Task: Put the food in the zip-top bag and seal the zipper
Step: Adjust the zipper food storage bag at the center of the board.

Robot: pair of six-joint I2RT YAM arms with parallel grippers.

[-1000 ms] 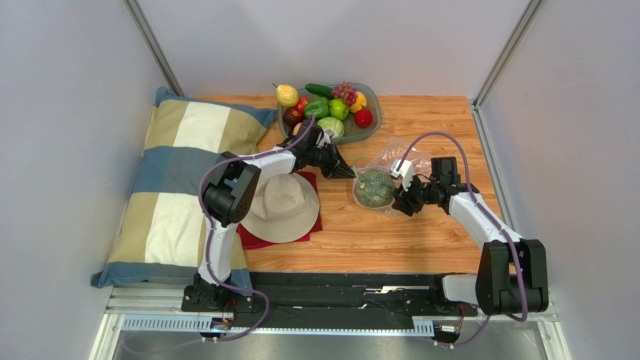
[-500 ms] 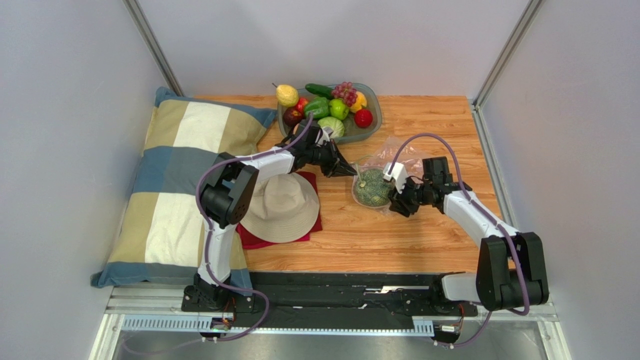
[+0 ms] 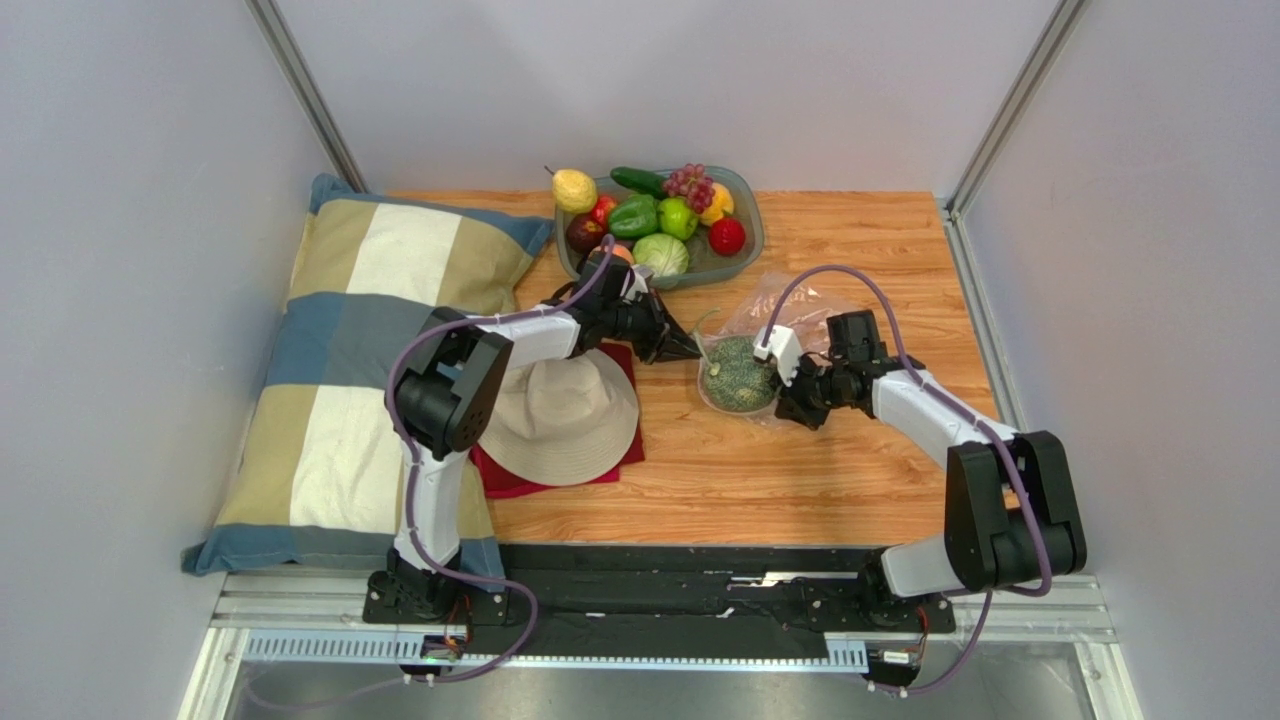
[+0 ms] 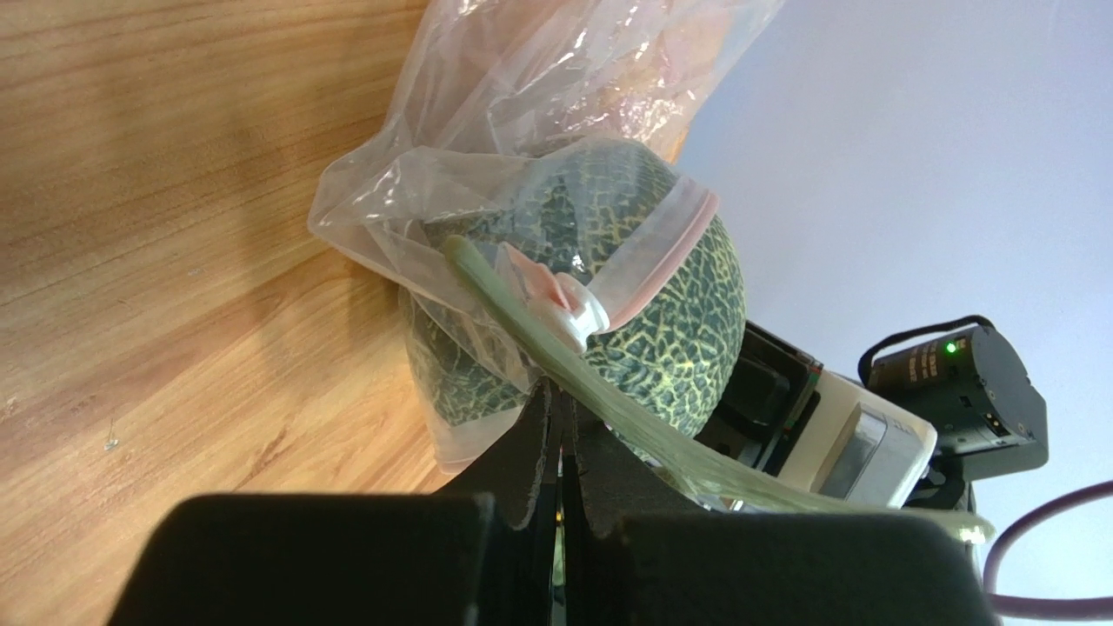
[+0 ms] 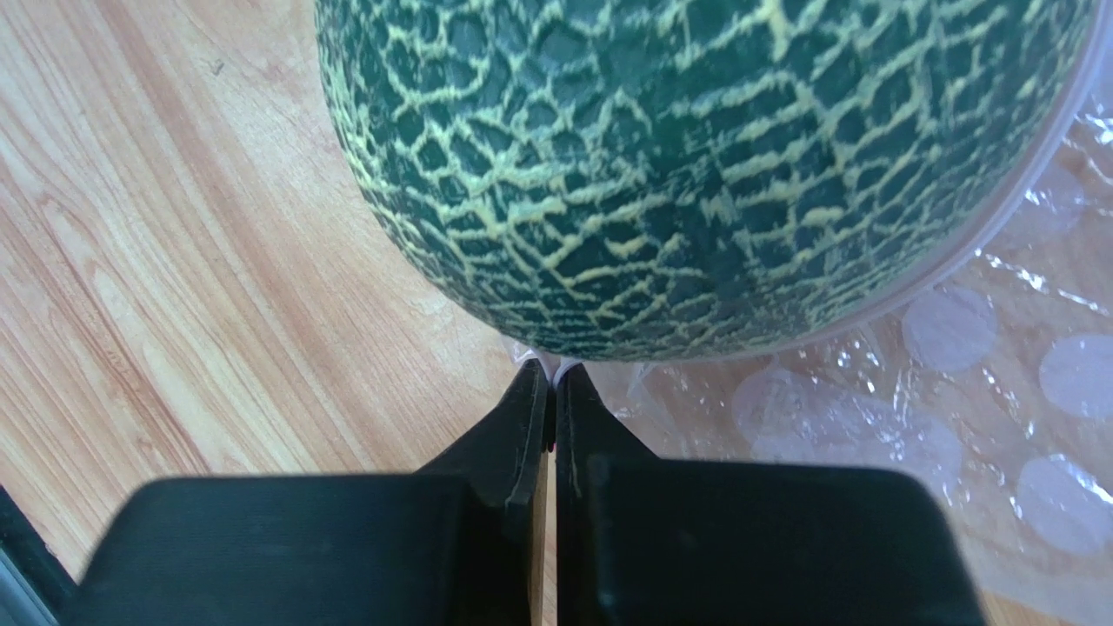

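A netted green melon (image 3: pixel 736 375) (image 5: pixel 706 157) sits in the mouth of the clear zip-top bag (image 3: pixel 784 308) (image 4: pixel 523 104) on the wooden table. The pink zipper (image 4: pixel 666 241) stretches around the melon's side. My left gripper (image 3: pixel 694 347) (image 4: pixel 562 391) is shut on the bag's mouth edge at the melon's left side. My right gripper (image 3: pixel 783 410) (image 5: pixel 551 372) is shut on the bag's edge at the melon's near right side. More food (image 3: pixel 657 222) lies piled in the grey bowl: pear, pepper, cabbage, grapes and others.
The grey bowl (image 3: pixel 747 255) stands at the back of the table, just behind the left arm. A beige hat (image 3: pixel 564 413) lies on a red cloth (image 3: pixel 519 477) to the left. A checked pillow (image 3: pixel 376 360) covers the table's left side.
My right gripper has moved left to the melon and shut on the bag's edge. The left gripper, the bag's mouth and the melon have shifted slightly left.
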